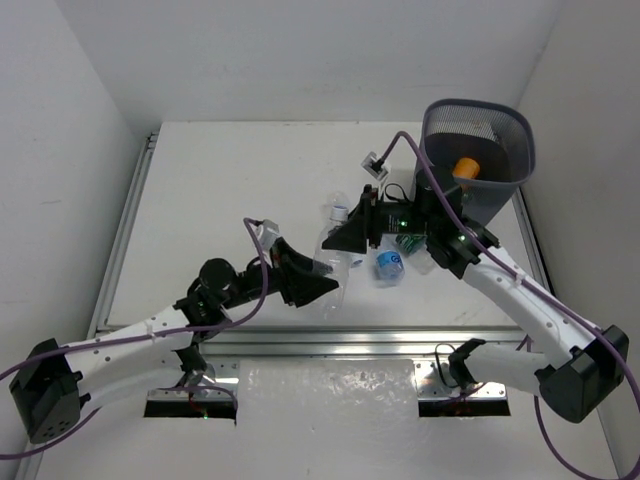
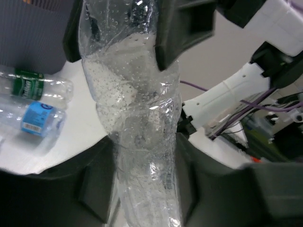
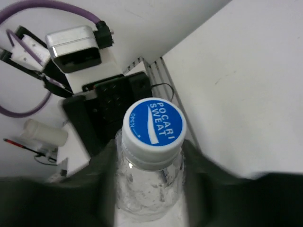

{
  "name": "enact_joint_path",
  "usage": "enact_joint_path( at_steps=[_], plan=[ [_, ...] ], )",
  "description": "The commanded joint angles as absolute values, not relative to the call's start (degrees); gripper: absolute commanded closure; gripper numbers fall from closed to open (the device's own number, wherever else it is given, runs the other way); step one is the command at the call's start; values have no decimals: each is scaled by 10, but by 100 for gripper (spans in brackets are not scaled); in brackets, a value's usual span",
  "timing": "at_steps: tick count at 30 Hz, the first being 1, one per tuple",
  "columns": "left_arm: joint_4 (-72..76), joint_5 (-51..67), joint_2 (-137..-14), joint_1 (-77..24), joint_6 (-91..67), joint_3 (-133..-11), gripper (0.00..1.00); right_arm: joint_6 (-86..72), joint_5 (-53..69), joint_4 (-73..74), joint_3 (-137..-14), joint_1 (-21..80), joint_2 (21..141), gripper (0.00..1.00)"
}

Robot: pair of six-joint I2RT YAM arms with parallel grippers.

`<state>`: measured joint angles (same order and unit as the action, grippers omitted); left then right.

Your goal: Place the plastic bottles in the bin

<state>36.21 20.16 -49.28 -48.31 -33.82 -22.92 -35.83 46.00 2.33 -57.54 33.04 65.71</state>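
Handover at frame centre: my left gripper [image 2: 142, 187] pinches the crumpled clear Pocari Sweat bottle [image 2: 135, 118] low, my right gripper [image 3: 149, 184] is clamped narrow under its cap [image 3: 154, 125], so next I'd let go left and swing right to the mesh bin [image 1: 522, 150] at upper right.

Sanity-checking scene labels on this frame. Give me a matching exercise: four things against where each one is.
Things:
1. orange bottle
2. blue-labelled bottle
3. Pocari-capped bottle
4. bin

Places:
A. at the far right corner of the table
B. inside the bin
C. lying on the table
D. between the fingers of the right gripper

Pairs: 1-B; 2-C; 3-D; 4-A
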Motion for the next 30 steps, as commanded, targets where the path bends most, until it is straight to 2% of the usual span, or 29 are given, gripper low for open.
enact_joint_path(
  at_steps=[1, 2, 3, 4, 5, 6, 7, 8, 9, 11, 13, 15, 17, 21, 22, 23, 24, 25, 28, 30],
  plan=[
    [351, 188, -503, -483, -325, -275, 41, -351, 451, 6, -602, 335, 654, 89],
    [308, 157, -505, -483, -318, -307, 17, -322, 419, 38, -617, 334, 647, 100],
    [264, 76, -507, -483, -316, -327, 10, -302, 370, 70, -632, 333, 625, 100],
    [159, 32, -514, -483, -315, -348, 5, -284, 232, 148, -677, 333, 614, 100],
    [103, -7, -519, -483, -314, -388, 1, -262, 147, 188, -705, 332, 606, 100],
    [58, -77, -522, -483, -316, -402, 0, -251, 60, 219, -734, 331, 596, 100],
    [-21, -106, -525, -483, -322, -410, 0, -237, -101, 266, -793, 330, 588, 100],
    [-52, -149, -525, -483, -342, -416, 0, -207, -185, 287, -825, 330, 590, 100],
    [-89, -169, -520, -483, -370, -406, 0, -185, -317, 296, -877, 327, 598, 100],
    [-114, -225, -523, -480, -405, -395, 0, -103, -414, 286, -925, 326, 614, 100],
    [-130, -238, -560, -469, -435, -404, 0, 11, -510, 202, -943, 323, 632, 100],
    [-143, -230, -635, -466, -443, -455, 0, 82, -535, 94, -926, 297, 642, 100],
    [-150, -216, -687, -467, -446, -498, 0, 92, -517, 82, -930, 260, 666, 100],
    [-200, -209, -845, -463, -443, -668, 0, -59, -352, 270, -1002, 101, 754, 98],
    [-228, -209, -898, -464, -439, -698, 0, -101, -281, 317, -1016, 65, 798, 89],
    [-244, -214, -922, -463, -438, -729, 0, -112, -245, 332, -1026, 48, 817, 71],
    [-263, -222, -947, -462, -435, -785, 0, -123, -216, 350, -1047, 33, 835, 11],
    [-278, -235, -969, -462, -432, -810, 0, -156, -208, 370, -1065, 23, 853, 1],
    [-325, -253, -1041, -460, -432, -879, 0, -184, -147, 407, -1093, 5, 878, 1],
    [-333, -251, -1077, -456, -435, -896, 0, -194, -131, 363, -1040, 5, 827, 1]
  ],
)
